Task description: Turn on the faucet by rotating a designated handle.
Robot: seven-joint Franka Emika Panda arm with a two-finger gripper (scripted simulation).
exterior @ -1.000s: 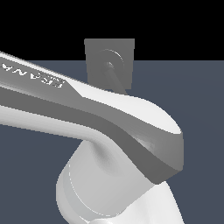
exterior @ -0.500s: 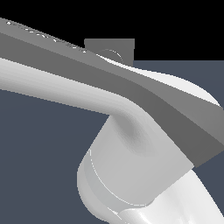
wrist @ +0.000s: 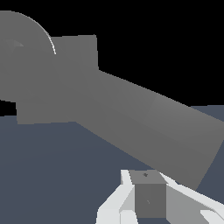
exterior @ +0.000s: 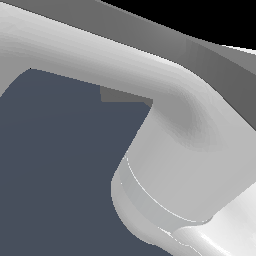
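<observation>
In the wrist view the faucet's square grey plate (wrist: 76, 52) stands close ahead, with its round boss (wrist: 22, 52) at one side. The handle (wrist: 153, 127), a long straight grey bar, projects from the boss toward me and ends just beyond my gripper (wrist: 148, 175). The gripper's fingers (wrist: 149, 199) stand together with no gap and hold nothing. They sit just under the bar's free end; I cannot tell whether they touch it. In the exterior view the arm (exterior: 165, 150) hides nearly all of the faucet; only a grey sliver of the plate (exterior: 122, 95) shows.
The dark blue-grey floor (exterior: 60, 165) lies under the faucet and the arm. The large white and grey arm link (exterior: 90, 55) fills most of the exterior view. Nothing else shows.
In the exterior view the arm has swung up and closer to the camera. The faucet plate, seen above the arm before, is now almost fully covered.
</observation>
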